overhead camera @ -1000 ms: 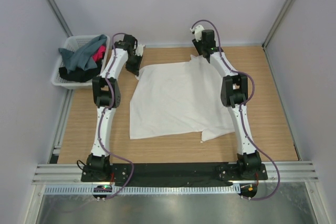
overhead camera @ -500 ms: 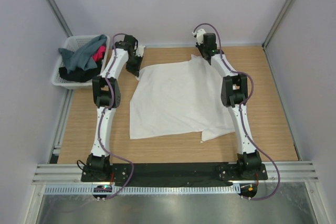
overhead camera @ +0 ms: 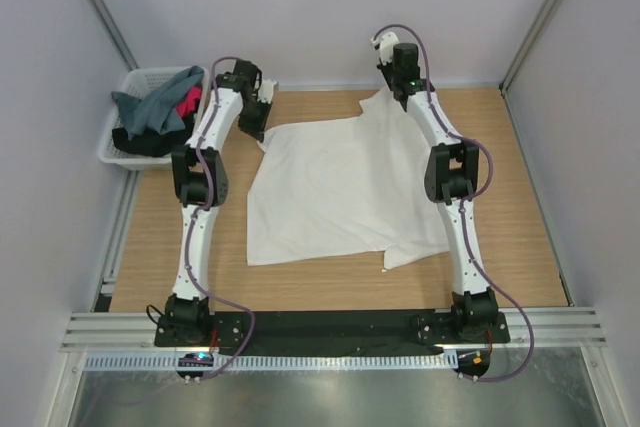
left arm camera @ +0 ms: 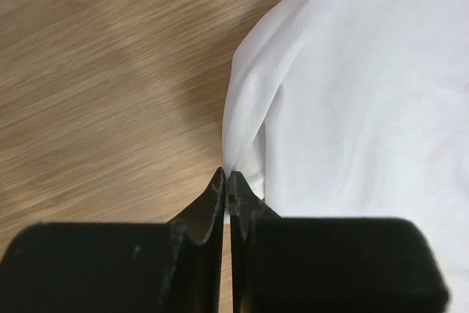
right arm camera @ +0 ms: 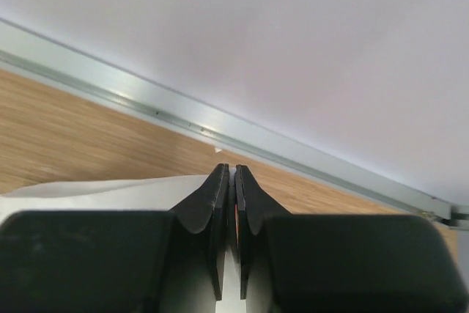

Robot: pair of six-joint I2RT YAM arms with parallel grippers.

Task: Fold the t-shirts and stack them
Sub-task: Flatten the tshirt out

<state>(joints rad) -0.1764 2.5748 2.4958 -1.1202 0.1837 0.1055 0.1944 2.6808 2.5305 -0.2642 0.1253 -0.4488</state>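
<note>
A plain white t-shirt (overhead camera: 340,187) lies spread on the wooden table. My left gripper (overhead camera: 262,125) is shut on its far left corner; in the left wrist view the jaws (left arm camera: 228,181) pinch a fold of the white cloth (left arm camera: 352,93) just above the wood. My right gripper (overhead camera: 385,97) is shut on the far right corner and holds it lifted near the back wall; its wrist view shows white cloth (right arm camera: 95,188) between the closed jaws (right arm camera: 231,174). Grey-teal (overhead camera: 160,102), black and pink-red (overhead camera: 188,99) shirts lie in the basket.
The white lattice basket (overhead camera: 120,142) stands at the far left, on the table's corner. The back wall and its metal rail (right arm camera: 220,130) are close behind the right gripper. Bare wood (overhead camera: 510,177) lies right of the shirt.
My right gripper has moved up and toward the back wall, pulling the shirt's far right corner with it. The left gripper has stayed almost still.
</note>
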